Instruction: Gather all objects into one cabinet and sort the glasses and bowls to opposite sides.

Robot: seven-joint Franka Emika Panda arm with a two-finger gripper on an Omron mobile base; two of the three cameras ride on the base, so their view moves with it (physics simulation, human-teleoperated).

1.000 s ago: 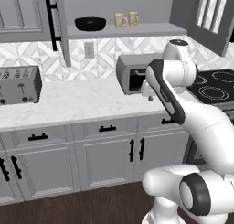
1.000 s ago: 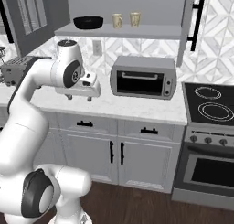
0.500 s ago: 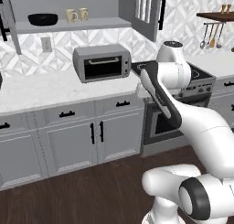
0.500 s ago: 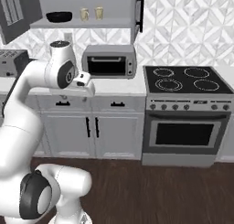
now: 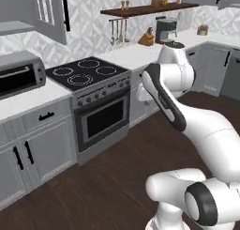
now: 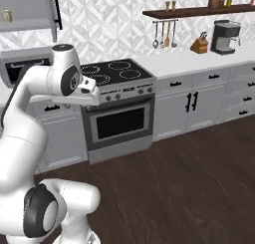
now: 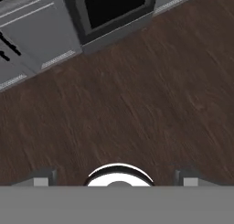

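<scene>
Fingers (image 7: 191, 181) spread wide over bare floor (image 7: 137, 104) and pinching nothing, I face the oven (image 6: 122, 123) while the cabinet (image 6: 27, 11) sits far off left with one mug (image 6: 7, 16) just visible, so reaching from here would probably miss everything.

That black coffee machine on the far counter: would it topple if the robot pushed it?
Possibly. The coffee machine stands taller than wide, so a high push might tip it. It looks solid, probably heavy; pushed low, it would likely slide along the smooth counter.
</scene>
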